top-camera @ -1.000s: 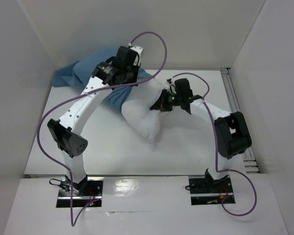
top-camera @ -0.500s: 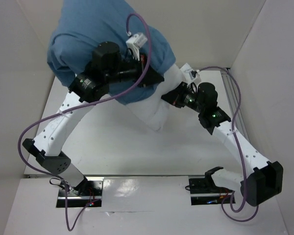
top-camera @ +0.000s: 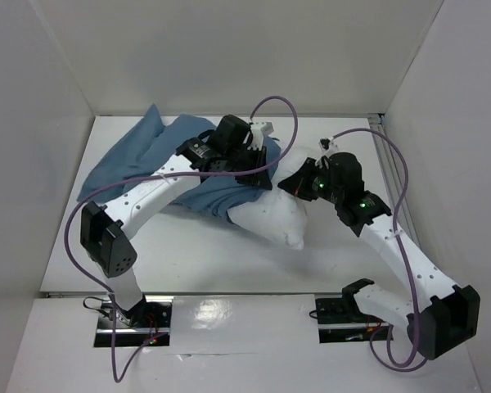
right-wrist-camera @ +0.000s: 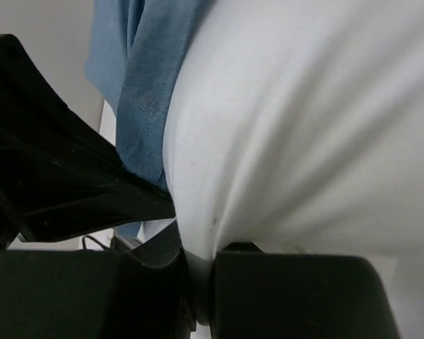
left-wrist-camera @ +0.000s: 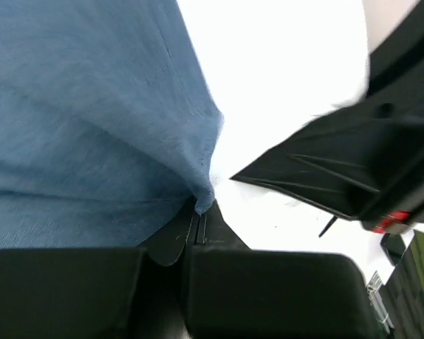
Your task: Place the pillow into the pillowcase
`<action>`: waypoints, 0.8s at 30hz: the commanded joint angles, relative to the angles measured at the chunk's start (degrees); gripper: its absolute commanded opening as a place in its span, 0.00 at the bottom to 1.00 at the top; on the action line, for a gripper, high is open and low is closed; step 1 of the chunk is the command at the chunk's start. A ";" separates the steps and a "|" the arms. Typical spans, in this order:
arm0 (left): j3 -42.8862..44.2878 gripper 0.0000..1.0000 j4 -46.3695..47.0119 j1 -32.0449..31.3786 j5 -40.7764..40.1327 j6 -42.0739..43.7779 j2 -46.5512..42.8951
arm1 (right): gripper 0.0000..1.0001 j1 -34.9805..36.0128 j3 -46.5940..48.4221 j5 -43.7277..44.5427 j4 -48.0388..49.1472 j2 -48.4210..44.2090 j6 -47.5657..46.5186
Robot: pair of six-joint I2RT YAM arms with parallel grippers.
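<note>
The dusty-blue pillowcase (top-camera: 143, 164) lies spread over the table's left and middle. Its right edge lies over the upper end of the white pillow (top-camera: 270, 219), which sticks out toward the front. My left gripper (top-camera: 258, 168) is shut on the pillowcase's edge; in the left wrist view the blue cloth (left-wrist-camera: 92, 113) is pinched between the closed jaws (left-wrist-camera: 201, 220). My right gripper (top-camera: 299, 182) is shut on the pillow; in the right wrist view the white fabric (right-wrist-camera: 297, 120) is squeezed between its fingers (right-wrist-camera: 201, 282), with blue cloth (right-wrist-camera: 145, 99) alongside.
White walls (top-camera: 33, 164) enclose the table on the left, back and right. A metal rail (top-camera: 393, 172) runs along the right edge. Purple cables (top-camera: 376, 155) loop above both arms. The left arm's black finger (right-wrist-camera: 49, 176) shows close in the right wrist view.
The left arm has come down from a raised pose, and the right arm has risen. The pillowcase, held high half a second ago, now lies partly spread on the table, with its edge and the pillow still held up.
</note>
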 commanded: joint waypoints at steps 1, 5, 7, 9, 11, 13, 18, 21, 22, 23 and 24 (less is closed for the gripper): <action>4.83 0.00 -2.03 -2.53 1.66 2.10 -0.59 | 0.00 0.42 6.76 1.94 7.46 -5.59 -1.78; 9.40 0.00 -3.63 -2.00 1.74 2.81 0.82 | 0.00 -0.81 9.38 1.42 6.75 -6.22 -2.30; 11.94 0.00 -3.63 -2.00 5.41 2.29 2.75 | 0.00 -0.82 10.09 0.89 7.53 -6.22 -2.30; 16.25 0.00 -1.62 -2.00 9.37 0.89 3.90 | 0.00 -0.82 10.62 0.28 9.12 -5.69 -1.69; 19.76 0.00 0.66 -3.31 14.37 -2.01 4.68 | 0.00 -0.82 9.76 0.27 9.83 -5.69 -1.69; 21.70 0.00 3.65 -4.55 16.24 -3.68 4.69 | 0.00 -0.82 5.37 0.27 13.06 -5.08 -0.90; 17.69 0.00 8.76 -6.93 17.56 -7.20 0.66 | 0.00 -0.82 -8.15 -0.95 22.64 -0.69 1.56; 10.06 0.00 9.90 -6.93 15.73 -7.21 -4.35 | 0.00 -0.82 -11.95 -0.96 23.45 0.37 2.09; 8.02 0.00 9.90 -6.93 14.76 -7.21 -6.71 | 0.00 -0.82 -11.96 -0.96 23.45 0.37 2.09; 4.17 0.00 10.60 -6.93 13.01 -7.21 -7.69 | 0.00 -0.82 -12.57 -0.96 22.84 -0.24 1.48; 2.40 0.00 11.30 -6.93 12.99 -7.21 -8.48 | 0.00 -0.82 -13.10 -0.96 22.31 -1.37 1.48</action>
